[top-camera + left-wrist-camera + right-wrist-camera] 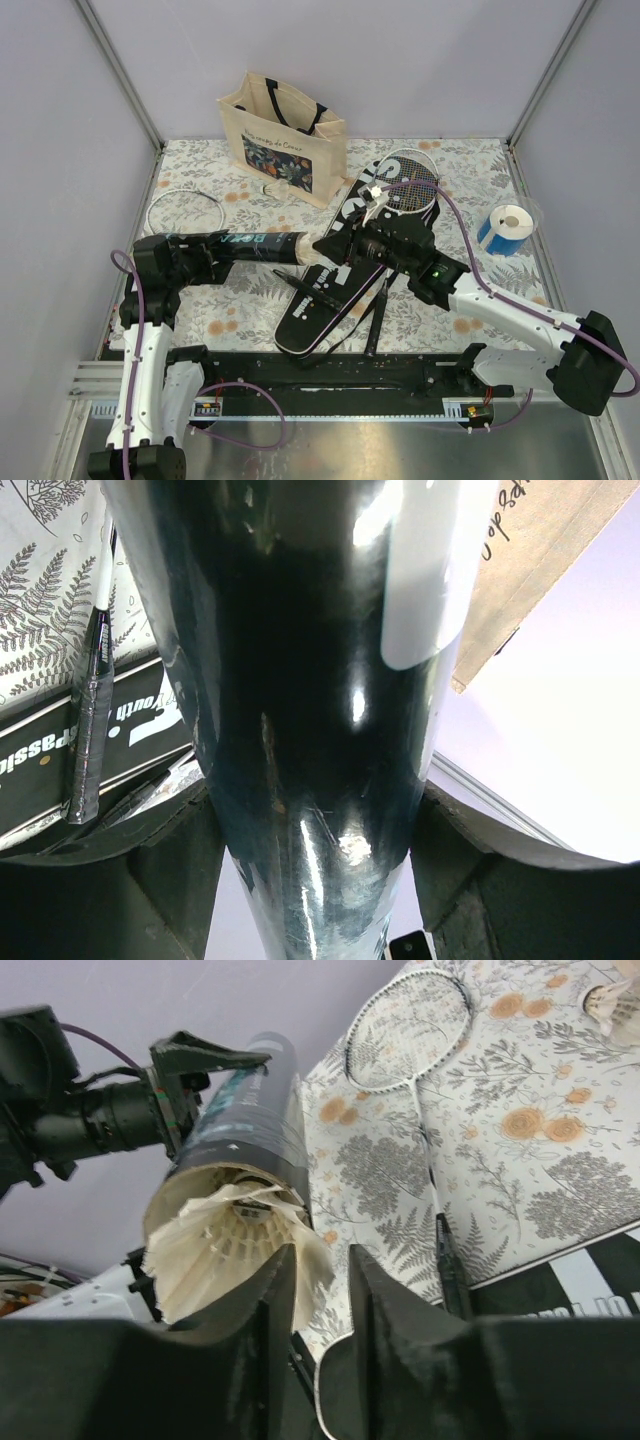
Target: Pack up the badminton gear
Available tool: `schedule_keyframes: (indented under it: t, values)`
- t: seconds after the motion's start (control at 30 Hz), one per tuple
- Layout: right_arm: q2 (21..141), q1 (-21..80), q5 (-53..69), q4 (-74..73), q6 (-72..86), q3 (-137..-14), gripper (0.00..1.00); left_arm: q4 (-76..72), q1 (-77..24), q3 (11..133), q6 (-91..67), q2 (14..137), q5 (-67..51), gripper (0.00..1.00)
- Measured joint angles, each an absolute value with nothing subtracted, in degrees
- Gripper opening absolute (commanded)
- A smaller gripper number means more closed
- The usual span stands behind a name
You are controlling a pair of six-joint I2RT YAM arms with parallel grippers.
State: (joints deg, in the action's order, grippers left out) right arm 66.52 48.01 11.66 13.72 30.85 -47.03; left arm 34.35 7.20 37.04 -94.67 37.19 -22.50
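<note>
left gripper (213, 251) jaws clamped on tube (265, 247), held level; right gripper (320, 1260) jaws near together, can't tell if gripping. push shuttlecock (220, 1250) straight in, don't crush feathers.

I see pale purple walls (350, 60) all round a brightly lit table (480, 165) with a flowery cloth.

Black tube (255, 247), white feather shuttlecock (230, 1250), black cover (305, 315) lettered white — on a grey-fern, orange-flower tablecloth (470, 170).
</note>
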Motion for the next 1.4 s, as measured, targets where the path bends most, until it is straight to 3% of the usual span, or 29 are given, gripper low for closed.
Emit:
schedule_keyframes:
  t: [0.1,0.2,0.93,1.03,1.23,1.4]
  values:
    - [66.5,47.9,12.7,15.6,30.3,-47.0,0.09,34.3,7.2,37.0,-94.7,37.2,-22.5,0.18]
    - [66.5,47.9,13.7,17.4,30.8,-47.0,0.0,34.3,7.2,37.0,-94.7,37.2,-22.5,0.18]
    - [77.6,51.6,10.1,18.5,35.5,-52.6,0.0,34.4,6.8,37.0,-94.4,37.3,-20.6,0.18]
    - [78.7,51.7,8.9,18.5,36.2,-52.9,0.14,34.4,6.8,37.0,-94.3,37.4,-19.6,0.18]
    - [77.8,52.1,6.5,16.2,36.9,-52.9,0.5,34.4,6.2,37.0,-94.4,37.2,-18.4,0.17]
    - [71.7,52.2,5.5,11.3,36.5,-51.9,0.57,34.3,5.9,37.1,-94.9,37.1,-17.6,0.17]
